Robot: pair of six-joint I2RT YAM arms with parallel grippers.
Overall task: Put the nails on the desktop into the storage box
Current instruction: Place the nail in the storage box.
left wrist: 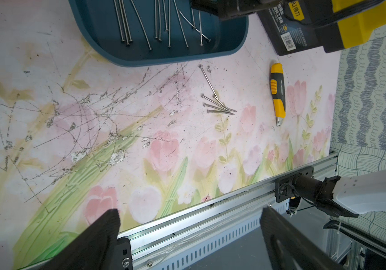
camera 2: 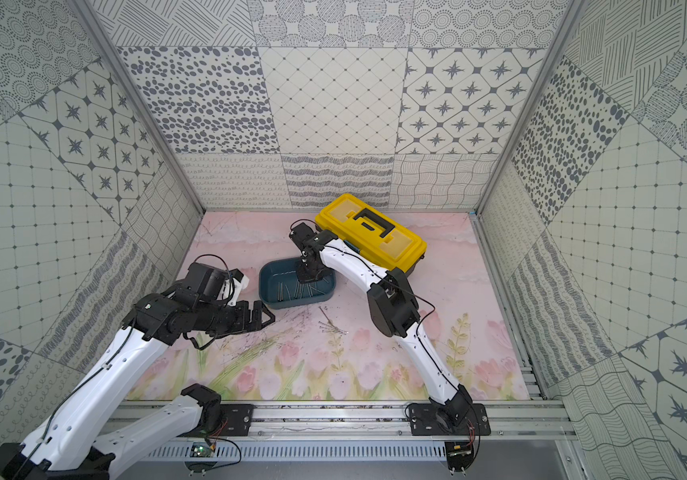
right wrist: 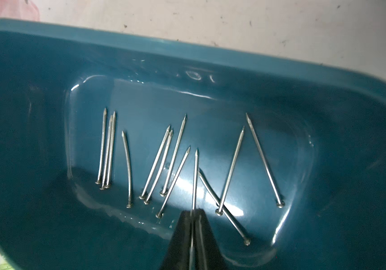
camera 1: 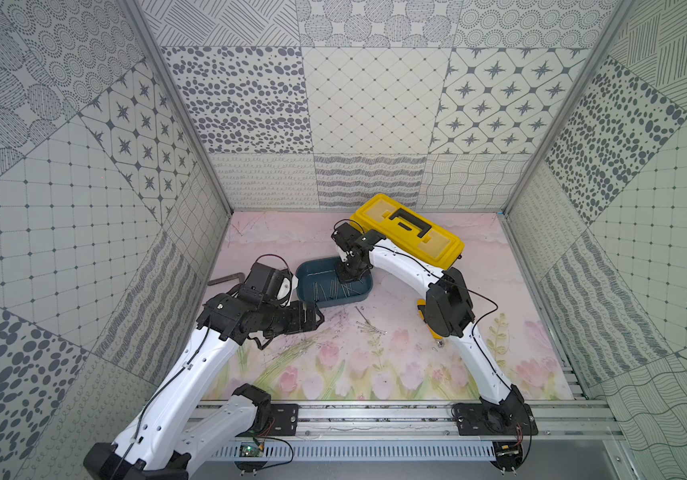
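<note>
Storage box sits midway on the desktop; toolbox behind it to the right, metal bar to its left by the wall. Nails lie in the box, a single nail between the fingertips of the right gripper over them. Loose nails lie on the desktop just before the box, utility knife to their right.

The right gripper points down into the teal storage box, which holds several nails, and a few loose nails lie on the desk nearer its front edge.
</note>
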